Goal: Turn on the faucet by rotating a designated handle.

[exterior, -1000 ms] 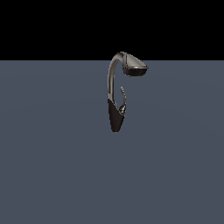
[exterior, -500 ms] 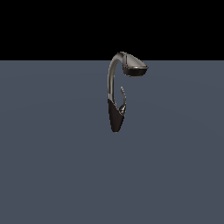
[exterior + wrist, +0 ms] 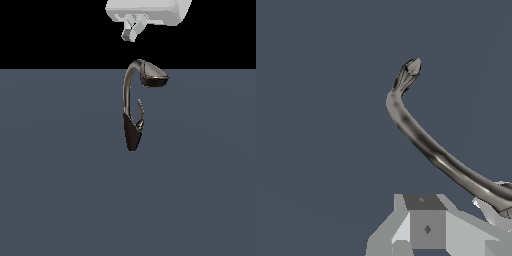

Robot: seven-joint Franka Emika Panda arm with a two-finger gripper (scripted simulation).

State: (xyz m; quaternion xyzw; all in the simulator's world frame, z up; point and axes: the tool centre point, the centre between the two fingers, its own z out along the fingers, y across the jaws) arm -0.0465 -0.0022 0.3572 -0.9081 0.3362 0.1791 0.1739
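Metal, the handle (image 3: 140,116): thin dark curved lever rising from the faucet's base on the exterior view's right of the neck. Judged rigid, light to swing on its pivot, and glossy, so likely slippery. The upper end looks the best hold or push point, being farthest from the pivot.
Base: blackish tapered cone, lowest part of the faucet (image 3: 134,132), standing about mid-scene on the slate-grey surface (image 3: 60,190). Looks fixed; it should not shift under a push.
Neck: silver-grey gooseneck (image 3: 426,142), much thicker than the lever. Not the part to turn.
Spray head: wide and flat, atop the arch.
Gripper (image 3: 134,29): farthest off, hanging above the spray head, touching nothing. Fingers (image 3: 128,34) poke down beneath the white hand; whether they stand apart or together, I cannot tell.
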